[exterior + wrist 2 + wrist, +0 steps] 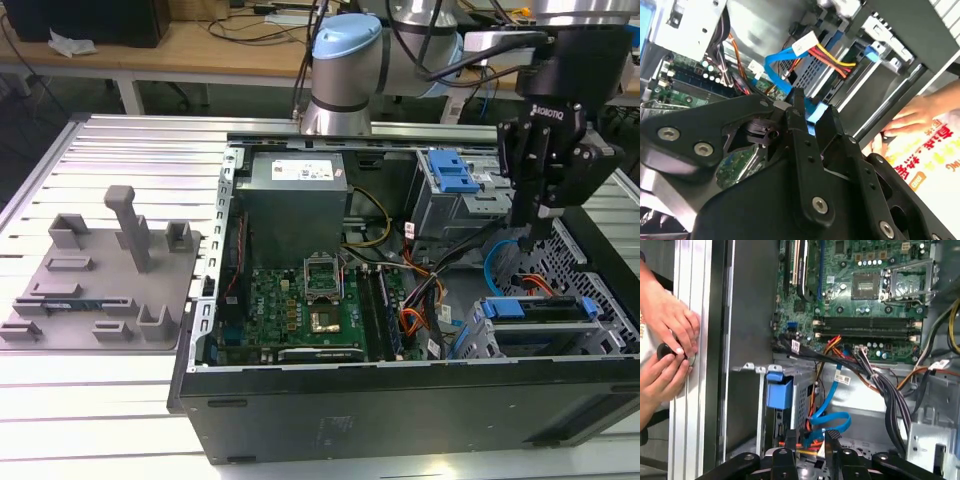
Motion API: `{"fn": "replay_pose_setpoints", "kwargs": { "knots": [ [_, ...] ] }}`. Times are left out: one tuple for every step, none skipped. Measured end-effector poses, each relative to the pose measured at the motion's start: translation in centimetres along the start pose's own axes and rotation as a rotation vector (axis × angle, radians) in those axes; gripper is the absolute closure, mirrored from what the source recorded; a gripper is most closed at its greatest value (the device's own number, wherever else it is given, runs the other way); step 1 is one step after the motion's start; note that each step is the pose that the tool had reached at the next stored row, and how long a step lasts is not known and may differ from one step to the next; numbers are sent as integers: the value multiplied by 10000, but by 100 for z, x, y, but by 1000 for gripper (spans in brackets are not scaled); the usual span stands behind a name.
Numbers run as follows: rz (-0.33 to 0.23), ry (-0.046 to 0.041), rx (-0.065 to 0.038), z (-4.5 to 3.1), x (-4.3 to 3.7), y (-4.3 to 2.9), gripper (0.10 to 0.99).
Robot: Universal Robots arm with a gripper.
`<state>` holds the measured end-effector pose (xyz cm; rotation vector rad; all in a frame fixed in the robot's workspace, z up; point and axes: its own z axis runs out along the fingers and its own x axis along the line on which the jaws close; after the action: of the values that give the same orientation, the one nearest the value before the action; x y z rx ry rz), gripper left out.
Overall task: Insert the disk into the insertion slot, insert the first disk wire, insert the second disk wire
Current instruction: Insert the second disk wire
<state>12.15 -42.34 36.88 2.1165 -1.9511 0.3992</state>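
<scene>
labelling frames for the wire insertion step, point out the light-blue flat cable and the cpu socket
light-blue flat cable (832,416), first wrist view, on its looped stretch
cpu socket (866,286), first wrist view, on its centre

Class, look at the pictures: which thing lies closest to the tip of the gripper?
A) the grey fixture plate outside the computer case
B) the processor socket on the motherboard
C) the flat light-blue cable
C: in the second wrist view the second disk wire, the flat light-blue cable, runs right up to the gripper, while the motherboard lies well behind it.
</scene>
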Motion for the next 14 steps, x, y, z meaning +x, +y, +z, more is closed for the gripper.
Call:
{"fn": "replay_pose_setpoints", "kwargs": {
  "knots": [
    [-10,3,4,6,-3,8,725],
    [-30,6,11,12,-5,10,725],
    [-50,14,15,15,-6,9,725],
    [-110,48,27,16,-6,6,725],
    [-157,57,43,18,-7,5,725],
    [-205,68,60,19,-7,3,725],
    [-244,76,74,20,-7,2,725],
    [-289,87,90,23,-8,1,725],
    [-334,113,105,30,-11,0,725],
    [-378,161,116,38,-13,1,725],
    [-403,215,120,41,-15,1,725],
    [-430,291,122,46,-17,0,725],
    [-484,410,129,52,-33,0,725],
    [-525,525,132,49,-74,-2,725]
  ]
}}
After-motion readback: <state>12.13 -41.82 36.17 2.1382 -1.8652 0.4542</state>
